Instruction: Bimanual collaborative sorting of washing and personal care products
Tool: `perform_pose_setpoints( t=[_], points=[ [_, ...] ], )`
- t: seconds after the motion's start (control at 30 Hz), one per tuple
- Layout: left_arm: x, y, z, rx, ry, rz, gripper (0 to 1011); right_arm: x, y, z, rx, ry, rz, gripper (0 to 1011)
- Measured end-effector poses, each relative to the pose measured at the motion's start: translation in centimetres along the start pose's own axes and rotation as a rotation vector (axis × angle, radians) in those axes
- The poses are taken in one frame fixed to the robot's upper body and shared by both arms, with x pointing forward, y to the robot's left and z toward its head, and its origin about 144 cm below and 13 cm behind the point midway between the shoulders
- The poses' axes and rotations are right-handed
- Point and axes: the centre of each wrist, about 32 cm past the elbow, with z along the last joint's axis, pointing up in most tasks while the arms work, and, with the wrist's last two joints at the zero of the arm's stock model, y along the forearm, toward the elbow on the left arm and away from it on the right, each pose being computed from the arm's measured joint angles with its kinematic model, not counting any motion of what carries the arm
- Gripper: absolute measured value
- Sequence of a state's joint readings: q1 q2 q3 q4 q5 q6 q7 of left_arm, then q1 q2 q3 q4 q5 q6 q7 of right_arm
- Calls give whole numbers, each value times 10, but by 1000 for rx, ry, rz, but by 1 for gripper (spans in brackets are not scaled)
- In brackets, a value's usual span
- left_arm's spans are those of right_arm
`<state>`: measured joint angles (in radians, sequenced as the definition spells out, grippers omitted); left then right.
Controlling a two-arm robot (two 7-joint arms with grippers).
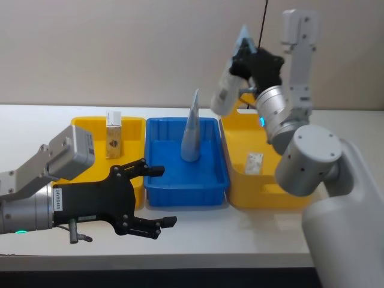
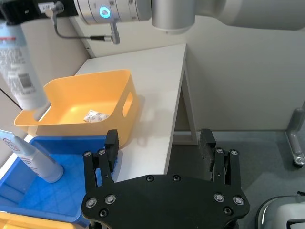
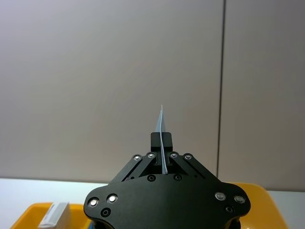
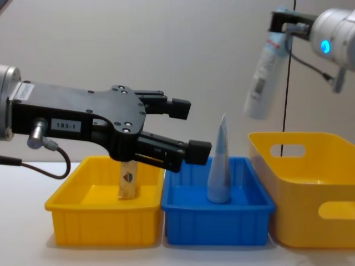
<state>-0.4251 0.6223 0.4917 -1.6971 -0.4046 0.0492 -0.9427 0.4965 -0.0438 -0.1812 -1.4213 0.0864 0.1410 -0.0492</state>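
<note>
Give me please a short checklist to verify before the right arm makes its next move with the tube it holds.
1. Right gripper shut on the held tube by its flat end: ok.
2. Held tube hangs clear of the right yellow bin: ok.
3. Blue bin has free floor beside the standing tube: ok.
4. Left gripper open, low in front of the bins, away from the held tube: ok.
5. Which bin the held tube belongs in: cannot tell.
</note>
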Motion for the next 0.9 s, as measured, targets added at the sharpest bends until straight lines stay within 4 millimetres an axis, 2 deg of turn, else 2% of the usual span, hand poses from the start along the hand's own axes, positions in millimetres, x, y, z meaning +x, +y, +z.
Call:
perform_pose_setpoints(
  t=[0.37, 0.9],
  points=[
    [0, 0, 0, 0, 0, 0, 1001, 28, 4, 4, 15, -34, -86, 0],
    [0, 0, 0, 0, 0, 0, 1001, 61, 7, -17, -55, -134, -215, 0]
  ],
)
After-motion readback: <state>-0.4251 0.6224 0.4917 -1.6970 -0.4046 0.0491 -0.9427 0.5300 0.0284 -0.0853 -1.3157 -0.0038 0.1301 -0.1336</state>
